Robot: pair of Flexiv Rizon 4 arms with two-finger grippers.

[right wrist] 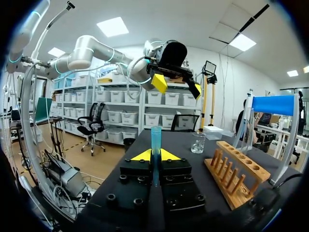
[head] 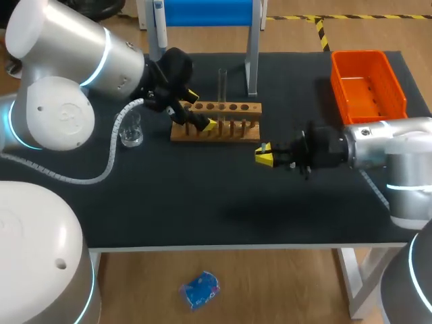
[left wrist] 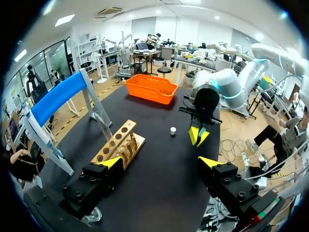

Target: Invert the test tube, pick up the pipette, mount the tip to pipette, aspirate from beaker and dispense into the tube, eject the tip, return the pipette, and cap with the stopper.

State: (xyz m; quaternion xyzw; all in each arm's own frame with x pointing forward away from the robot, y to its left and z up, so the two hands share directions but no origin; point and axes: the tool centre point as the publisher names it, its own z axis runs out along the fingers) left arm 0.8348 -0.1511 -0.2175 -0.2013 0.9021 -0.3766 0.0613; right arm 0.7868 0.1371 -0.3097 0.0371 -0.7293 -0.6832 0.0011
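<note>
A: From the head camera, what lies around the wooden rack?

B: The wooden rack (head: 233, 133) sits toward the back of the black table (head: 202, 202). The left gripper (head: 201, 110) hangs over the rack's left end with its fingers spread apart. Whether they touch the wood I cannot tell. A clear tube (head: 222, 84) stands upright from the rack's back row. The beaker (head: 131, 133) is well to the rack's left and the orange bin (head: 368, 84) well to its right. A blue-barred stand (head: 253, 57) is just behind the rack.

A: And the other arm?

B: The right gripper (head: 264, 155) is just in front of the rack's right end, tips pressed close. What they hold is not clear from up there.

A: The left wrist camera?

B: Its own fingers stand wide apart with nothing between them, and one of them is right beside the rack's near end. A small white stopper (left wrist: 173, 130) lies on the table near the rack's far end, between the rack and the right gripper, whose tips are together.

A: And the right wrist camera?

B: There the fingers pinch a slim bluish pipette tip (right wrist: 156, 140), held upright and rising above the yellow tips. The rack is off to one side of that gripper, and the beaker stands beyond the rack's far end. The left gripper shows open, higher than the rack.
</note>
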